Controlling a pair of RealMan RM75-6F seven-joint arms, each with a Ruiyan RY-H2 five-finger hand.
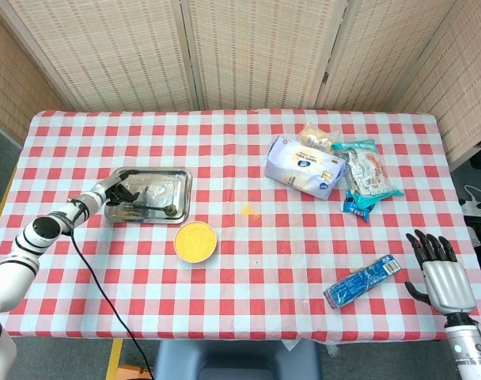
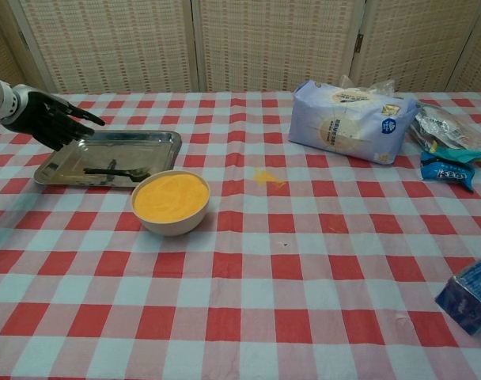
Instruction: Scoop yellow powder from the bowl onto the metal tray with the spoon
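The metal tray (image 1: 177,176) (image 2: 165,140) lies left of centre on the checked cloth. A dark spoon (image 1: 149,208) (image 2: 114,171) lies flat inside it near its front edge, held by nothing. My left hand (image 1: 115,190) (image 2: 49,119) hovers over the tray's left end with fingers spread and empty. The white bowl (image 1: 195,241) (image 2: 170,201) of yellow powder stands just in front of the tray's right corner. My right hand (image 1: 440,267) hovers open at the table's right front corner, seen only in the head view.
A small spill of yellow powder (image 1: 248,210) (image 2: 268,178) marks the cloth right of the tray. A white-blue bag (image 1: 304,166) (image 2: 353,120) and snack packets (image 1: 367,178) lie at the back right. A blue packet (image 1: 363,279) (image 2: 471,297) lies near the right hand.
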